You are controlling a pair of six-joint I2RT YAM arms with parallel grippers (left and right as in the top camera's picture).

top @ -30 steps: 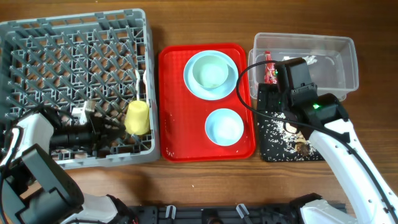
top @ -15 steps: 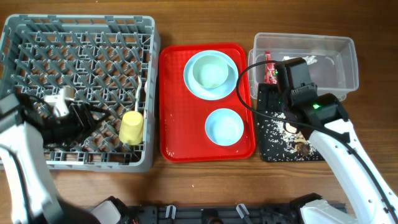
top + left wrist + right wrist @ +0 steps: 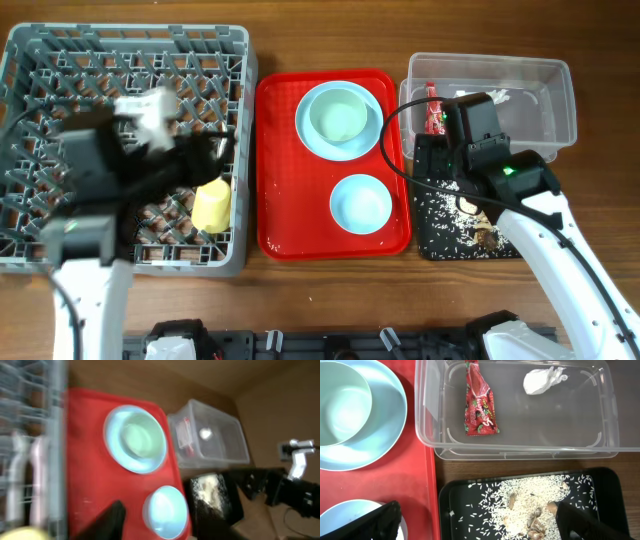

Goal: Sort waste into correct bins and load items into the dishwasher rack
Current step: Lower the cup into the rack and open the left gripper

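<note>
Overhead: the left arm (image 3: 100, 190), a blur of motion, has swung up across the grey lattice rack (image 3: 60, 60) since a moment ago. It has left the small yellow cup (image 3: 212, 205) lying in the rack's front right corner. The left gripper (image 3: 200, 160) is too smeared for us to tell whether its fingers are spread or together. We judge the cup loaded. The glossy pale blue plate (image 3: 312, 135) and round bowl (image 3: 361, 203) wait on the flat red tray (image 3: 280, 220). The right arm (image 3: 500, 170) has not moved and hangs where the clear tub (image 3: 555, 100) meets the black tray (image 3: 440, 240).

Left wrist: blurred. We make out the white spoon and fork (image 3: 36, 472), thin and pale among the rack's pegs, with the red tray beside them.

Right wrist: the right gripper (image 3: 476, 510) has its fingers spread wide, holding nothing, above the black tray, where matte grains and beige scraps (image 3: 530, 505) lie scattered. In the see-through tub lie a crinkled red wrapper (image 3: 479, 407) and a crumpled white tissue (image 3: 542, 380). The waste looks sorted.
</note>
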